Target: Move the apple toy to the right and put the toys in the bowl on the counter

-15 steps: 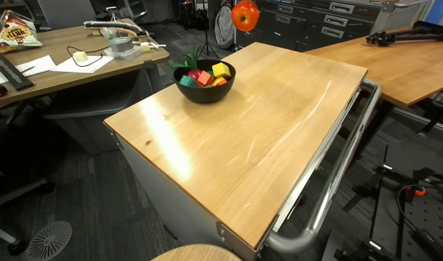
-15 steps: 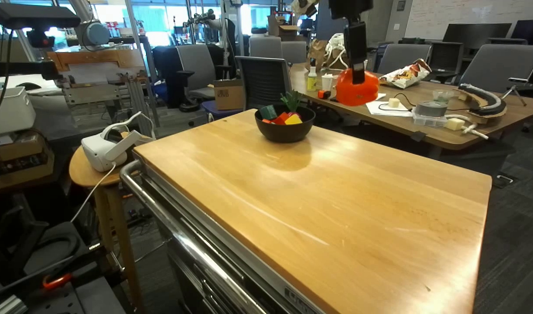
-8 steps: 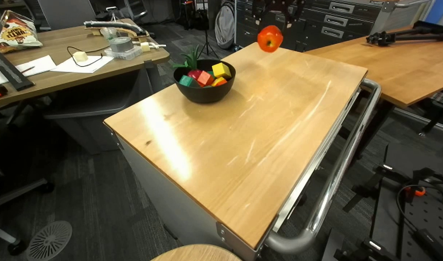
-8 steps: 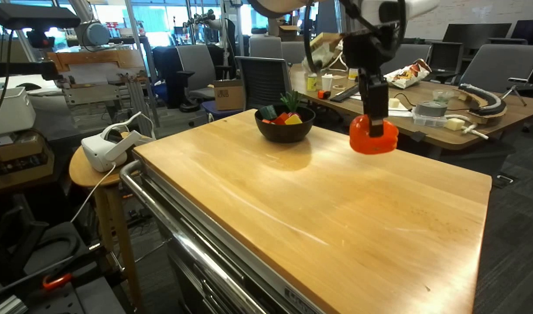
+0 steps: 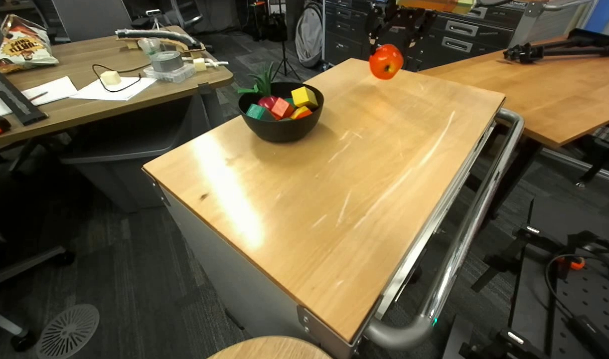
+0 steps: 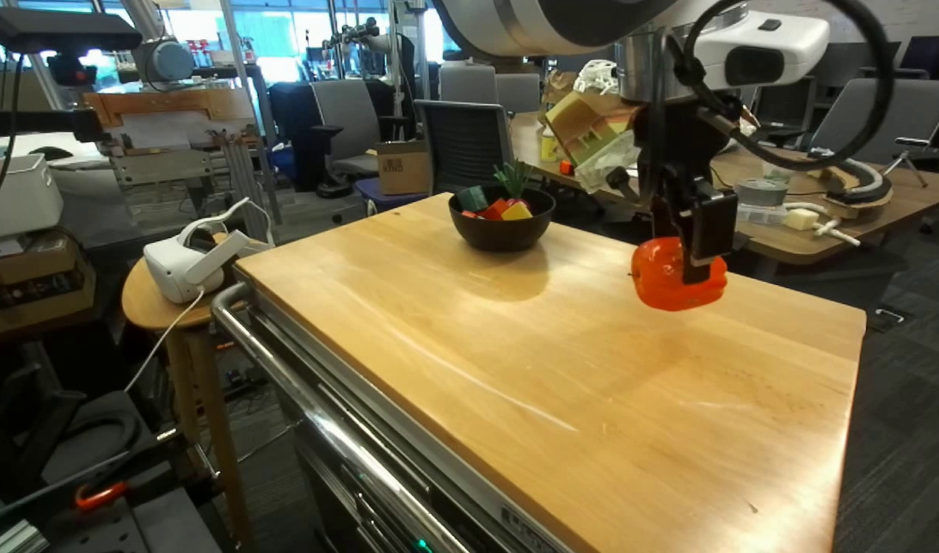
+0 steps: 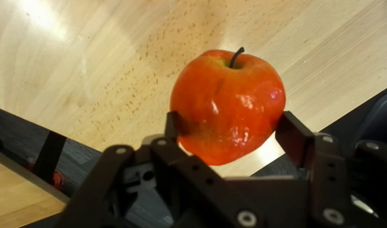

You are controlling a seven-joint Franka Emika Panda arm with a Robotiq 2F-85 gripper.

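The apple toy is orange-red and hangs above the counter near its far end; it also shows in the other exterior picture. In the wrist view, the apple toy has its dark stem at the top. My gripper is shut on it, with a finger pad against each side. The black bowl stands on the counter in both exterior views. It holds the toys: a yellow block, a red block, a green block, and a dark red round toy by green leaves.
A silver metal rail runs along one counter edge. A cluttered desk and another wooden table stand near the counter. A stool with a white headset stands beside it.
The gripper and apple toy have come down toward the counter and moved to the right in both exterior views. The arm has come further into view. The bowl and its toys have not moved.
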